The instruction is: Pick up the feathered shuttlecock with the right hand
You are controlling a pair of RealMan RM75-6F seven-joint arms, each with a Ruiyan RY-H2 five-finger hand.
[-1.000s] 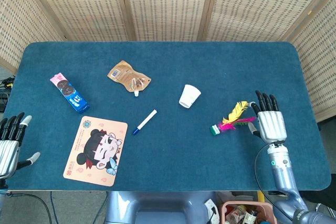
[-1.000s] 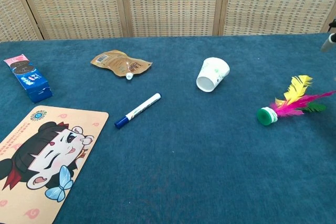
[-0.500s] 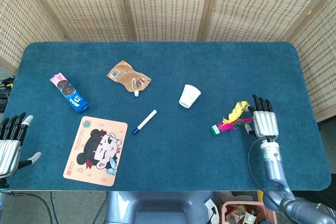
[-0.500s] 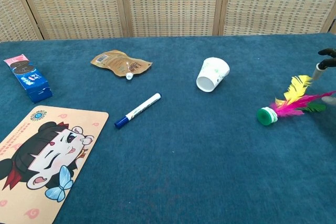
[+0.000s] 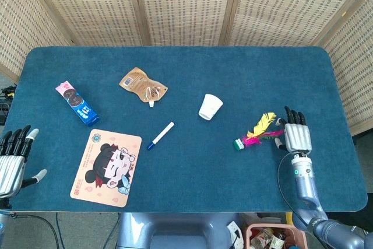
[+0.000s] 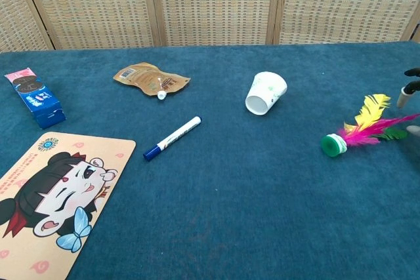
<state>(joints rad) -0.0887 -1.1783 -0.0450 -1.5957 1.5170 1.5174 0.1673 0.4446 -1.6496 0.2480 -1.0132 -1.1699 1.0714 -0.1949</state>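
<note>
Count: one feathered shuttlecock (image 5: 254,133), one paper cup (image 5: 210,107), one marker (image 5: 159,135), one pouch (image 5: 143,84), one biscuit box (image 5: 77,103), one cartoon mat (image 5: 106,167).
Shuttlecock: lies on its side, green base toward the cup, feathers toward the right robot hand (image 5: 296,134).
Right robot hand: fingers spread, holding nothing, just beside the feather tips.
Left robot hand (image 5: 11,161): open, far from the shuttlecock, past the mat.
Between: the cup lies tipped over, near the shuttlecock's base.
Table (image 5: 175,56): blue felt, woven screens behind.
</note>
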